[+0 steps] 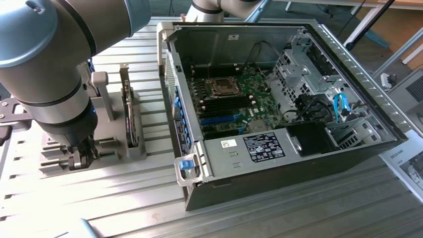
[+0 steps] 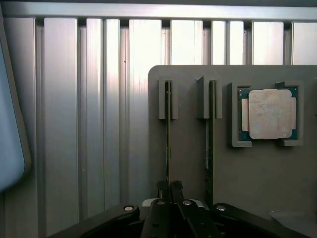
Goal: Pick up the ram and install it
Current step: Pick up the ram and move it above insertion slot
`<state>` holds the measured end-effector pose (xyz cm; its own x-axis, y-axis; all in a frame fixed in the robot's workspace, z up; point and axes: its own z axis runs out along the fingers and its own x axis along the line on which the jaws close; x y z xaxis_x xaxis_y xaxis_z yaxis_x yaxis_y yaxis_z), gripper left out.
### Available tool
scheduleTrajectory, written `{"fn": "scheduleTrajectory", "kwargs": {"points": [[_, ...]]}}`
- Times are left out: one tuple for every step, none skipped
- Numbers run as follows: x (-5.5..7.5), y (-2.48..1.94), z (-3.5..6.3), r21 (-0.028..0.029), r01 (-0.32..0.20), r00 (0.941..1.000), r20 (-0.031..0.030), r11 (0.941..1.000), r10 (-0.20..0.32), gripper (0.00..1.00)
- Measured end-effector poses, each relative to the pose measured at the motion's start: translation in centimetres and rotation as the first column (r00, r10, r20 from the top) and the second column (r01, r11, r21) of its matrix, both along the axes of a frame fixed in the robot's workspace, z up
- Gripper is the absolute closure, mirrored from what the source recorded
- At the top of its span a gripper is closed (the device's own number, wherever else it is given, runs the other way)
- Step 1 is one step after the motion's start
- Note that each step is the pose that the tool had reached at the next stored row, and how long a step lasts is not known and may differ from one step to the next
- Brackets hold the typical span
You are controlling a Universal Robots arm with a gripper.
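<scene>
In the wrist view the ram point(image 2: 168, 134) stands on edge as a thin dark strip in one slot of the grey holder block point(image 2: 188, 148). My gripper point(image 2: 169, 186) sits over the middle of it, both fingers pressed against the strip's two sides. In the exterior view the gripper point(image 1: 80, 158) is down at the holder block point(image 1: 112, 144) on the exterior view's left, beside the open computer case point(image 1: 278, 99). The motherboard point(image 1: 231, 104) lies inside the case with its long black and blue slots showing.
A second, similar ram stick stands in the neighbouring slot point(image 1: 131, 119). A square silver processor chip point(image 2: 270, 114) rests in a pocket of the same block. The block sits on a ribbed aluminium table point(image 1: 132, 198). The case walls rise close to the holder.
</scene>
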<state>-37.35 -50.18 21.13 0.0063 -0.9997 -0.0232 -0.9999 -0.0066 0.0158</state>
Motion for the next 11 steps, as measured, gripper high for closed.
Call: {"fn": "scheduleTrajectory", "kwargs": {"points": [[0.0,0.0,0.0,0.0,0.0,1.0,0.0,1.0,0.0,0.88],[0.0,0.0,0.0,0.0001,0.0,1.0,0.0,1.0,0.0,0.88],[0.0,0.0,0.0,0.0,0.0,1.0,0.0,1.0,0.0,0.88],[0.0,0.0,0.0,0.0001,0.0,1.0,0.0,1.0,0.0,0.88],[0.0,0.0,0.0,0.0,0.0,1.0,0.0,1.0,0.0,0.88],[0.0,0.0,0.0,0.0001,0.0,1.0,0.0001,1.0,0.0,0.88],[0.0,0.0,0.0,0.0001,0.0,1.0,0.0,1.0,0.0,0.88],[0.0,0.0,0.0,0.0,0.0,1.0,0.0,1.0,0.0,0.88],[0.0,0.0,0.0,0.0,0.0,1.0,0.0,1.0,0.0,0.88],[0.0,0.0,0.0,0.0001,0.0,1.0,0.0,1.0,0.0,0.88],[0.0,0.0,0.0,0.0,0.0,1.0,0.0,1.0,0.0,0.88]]}}
